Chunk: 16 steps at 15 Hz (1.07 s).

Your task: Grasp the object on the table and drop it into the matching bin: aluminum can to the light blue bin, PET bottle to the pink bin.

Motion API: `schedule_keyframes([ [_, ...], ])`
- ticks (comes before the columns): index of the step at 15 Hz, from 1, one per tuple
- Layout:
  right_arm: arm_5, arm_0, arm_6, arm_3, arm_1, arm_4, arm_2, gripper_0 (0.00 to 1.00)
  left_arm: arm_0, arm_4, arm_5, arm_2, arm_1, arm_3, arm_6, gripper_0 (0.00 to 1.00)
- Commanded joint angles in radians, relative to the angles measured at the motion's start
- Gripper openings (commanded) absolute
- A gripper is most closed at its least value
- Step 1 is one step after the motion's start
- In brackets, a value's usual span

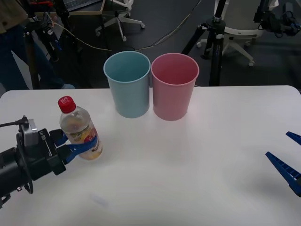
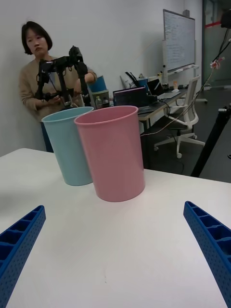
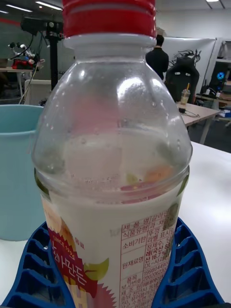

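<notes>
The PET bottle (image 1: 81,130), clear with a red cap and a yellow, orange and white label, is held up above the white table (image 1: 188,179) at the left. My left gripper (image 1: 77,143) is shut on the bottle's lower body; up close its blue fingers (image 3: 185,269) hug the bottle (image 3: 113,168). The light blue bin (image 1: 127,83) and the pink bin (image 1: 174,85) stand side by side at the table's far middle, to the right of the bottle. My right gripper (image 1: 289,157) rests open at the table's right edge, facing the pink bin (image 2: 111,151) and the light blue bin (image 2: 67,144).
Tripods, office chairs and cables stand on the floor behind the table. A person stands beyond the bins by another robot arm. The table (image 2: 110,250) is bare between the bins and the right gripper.
</notes>
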Motion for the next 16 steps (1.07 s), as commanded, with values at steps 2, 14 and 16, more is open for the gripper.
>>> schedule_keyframes([
  [2, 0.0, 0.0, 0.0, 0.0, 0.0, 0.0, 0.0, 1.0, -0.029, 0.001, 0.082, 0.002, 0.109, -0.116, 0.128, 0.0],
  [14, 0.0, 0.0, 0.0, 0.0, 0.0, 0.0, 0.0, 1.0, -0.575, -0.002, 0.23, -0.264, 0.286, 0.056, 0.42, 0.01],
  [16, 0.0, 0.0, 0.0, 0.0, 0.0, 0.0, 0.0, 1.0, -0.686, -0.002, 0.272, -0.344, 0.286, 0.128, 0.424, 0.0],
])
